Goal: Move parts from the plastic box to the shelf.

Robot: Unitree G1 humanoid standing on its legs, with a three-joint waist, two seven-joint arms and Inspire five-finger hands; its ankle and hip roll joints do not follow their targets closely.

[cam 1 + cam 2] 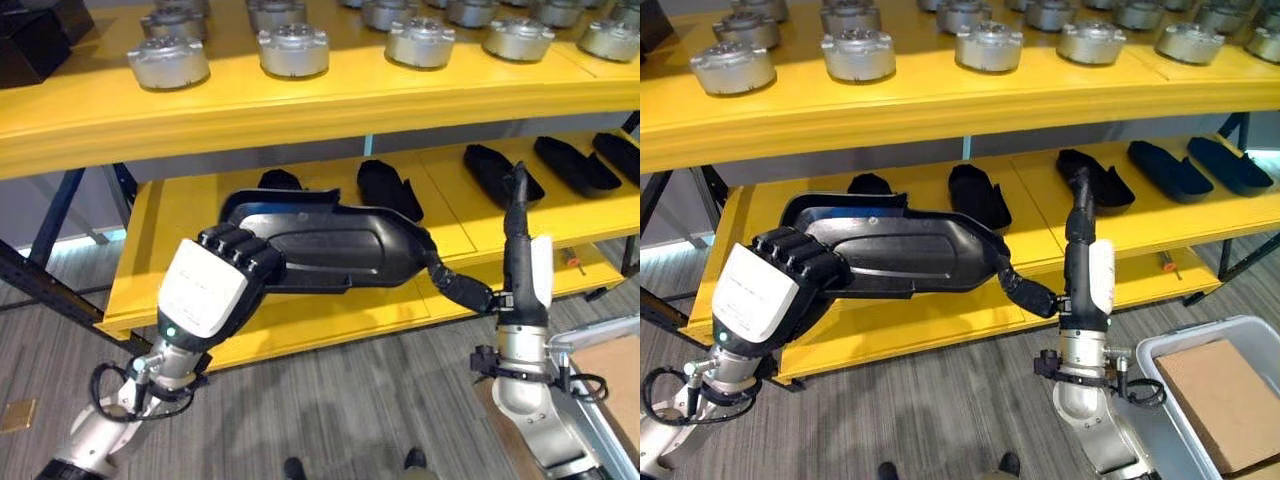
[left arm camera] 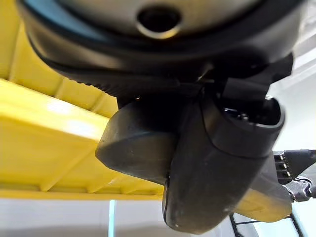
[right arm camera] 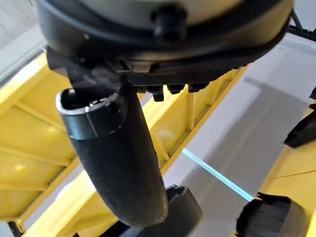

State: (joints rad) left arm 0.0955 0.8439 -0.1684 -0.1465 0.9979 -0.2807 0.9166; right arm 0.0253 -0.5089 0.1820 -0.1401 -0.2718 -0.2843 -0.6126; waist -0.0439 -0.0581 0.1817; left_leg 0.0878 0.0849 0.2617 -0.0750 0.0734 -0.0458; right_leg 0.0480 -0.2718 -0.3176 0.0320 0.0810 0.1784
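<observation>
Holding: my left hand [image 1: 225,275] clamps the black tray [image 1: 330,240].
Right hand [image 1: 515,215]: fingers straight.
Advice: lower it level onto the shelf [image 1: 180,215].

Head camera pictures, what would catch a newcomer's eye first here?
First, the big black part held by one hand in front of the yellow shelf: the left robot hand curls round its left end, the right robot hand meets its right end. Next, the silver round parts lined along the upper level, and smaller black parts on the lower one.
</observation>
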